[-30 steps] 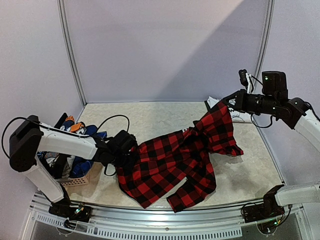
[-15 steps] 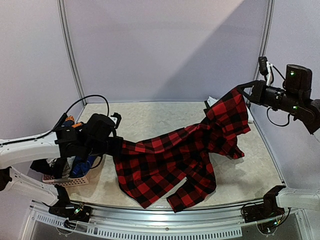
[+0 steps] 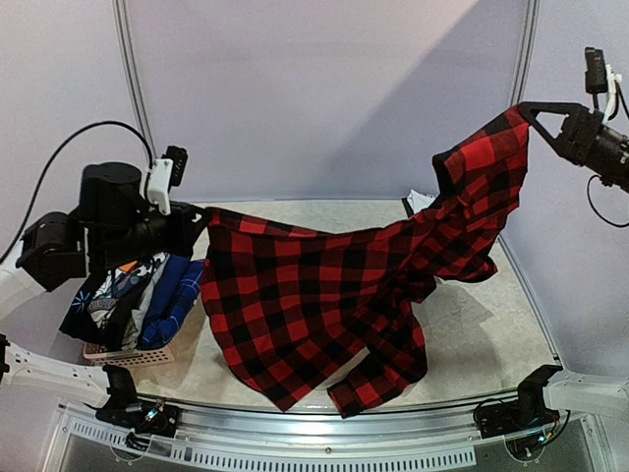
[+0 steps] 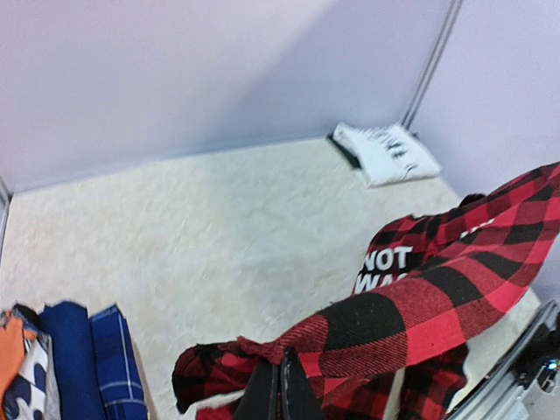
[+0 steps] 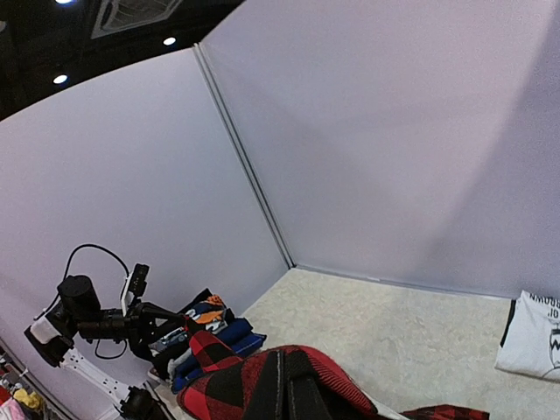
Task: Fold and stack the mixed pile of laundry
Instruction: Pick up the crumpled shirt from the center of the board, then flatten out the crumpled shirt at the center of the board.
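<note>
Top view: the shirt [image 3: 324, 295] hangs stretched between left pincer [image 3: 200, 217] and right pincer [image 3: 522, 107], both clamped on it, hem trailing on the bench [image 3: 477, 339]. Left wrist: a folded T-shirt [image 4: 385, 150] lies in the far corner. Right wrist: plaid bunched at the closed tips.

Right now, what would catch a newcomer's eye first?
A red-black plaid shirt hangs stretched over the table, pinched by the left gripper and, higher, the right gripper. A basket of clothes sits at the left edge; a folded white T-shirt lies far right.
</note>
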Available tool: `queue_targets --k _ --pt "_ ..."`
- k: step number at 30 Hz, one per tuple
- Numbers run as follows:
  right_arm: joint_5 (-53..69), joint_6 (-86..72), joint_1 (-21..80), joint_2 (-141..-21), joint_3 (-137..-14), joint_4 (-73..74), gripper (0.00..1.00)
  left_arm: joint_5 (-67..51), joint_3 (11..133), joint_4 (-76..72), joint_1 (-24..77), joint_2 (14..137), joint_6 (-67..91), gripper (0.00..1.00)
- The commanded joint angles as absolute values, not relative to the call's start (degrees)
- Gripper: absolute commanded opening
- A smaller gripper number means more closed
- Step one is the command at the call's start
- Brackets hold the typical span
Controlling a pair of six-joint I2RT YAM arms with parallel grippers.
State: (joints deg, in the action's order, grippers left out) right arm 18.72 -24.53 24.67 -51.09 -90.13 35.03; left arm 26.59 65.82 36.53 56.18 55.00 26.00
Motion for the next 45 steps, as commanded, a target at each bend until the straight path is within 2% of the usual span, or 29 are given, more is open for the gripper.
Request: queue_targets --k 1,5,11,15,20,25,30,35,45 --pt "23.3 -23.0 24.5 -51.6 -97.9 36.5 0.0 25.8 73.3 37.5 58.1 53.8 21.0 0.0" --pt "23.7 -22.3 24.5 -54.1 -107.3 39.9 0.0 24.1 79.8 37.5 58.4 54.8 18.3 0.0" --pt "23.0 -20.9 24.5 -60.5 -127.6 46.9 0.0 22.4 90.4 38.7 58.6 57.4 14.6 0.0" --pt "15.1 -20.3 24.5 -65.5 -137.6 50.1 0.0 24.3 100.3 43.6 58.6 61.6 13.7 0.0" --pt "-2.1 -17.7 24.5 -71.5 -135.0 53.5 0.0 38.6 111.5 55.0 57.5 72.4 16.0 0.02" --pt "-12.4 -17.3 24.5 -78.4 -121.7 51.5 0.0 30.1 108.2 58.3 48.3 81.9 20.8 0.02" --pt "-14.6 -18.6 24.4 -88.3 -113.9 48.9 0.0 15.3 98.1 51.9 37.9 88.6 23.9 0.02" --pt "-12.6 -18.8 23.6 -99.6 -113.4 47.1 0.0 5.4 94.4 47.0 29.7 98.9 25.1 0.0" --pt "-6.7 -18.8 20.6 -112.1 -116.7 43.5 0.0 -0.9 98.2 43.2 24.0 111.4 25.2 0.0"
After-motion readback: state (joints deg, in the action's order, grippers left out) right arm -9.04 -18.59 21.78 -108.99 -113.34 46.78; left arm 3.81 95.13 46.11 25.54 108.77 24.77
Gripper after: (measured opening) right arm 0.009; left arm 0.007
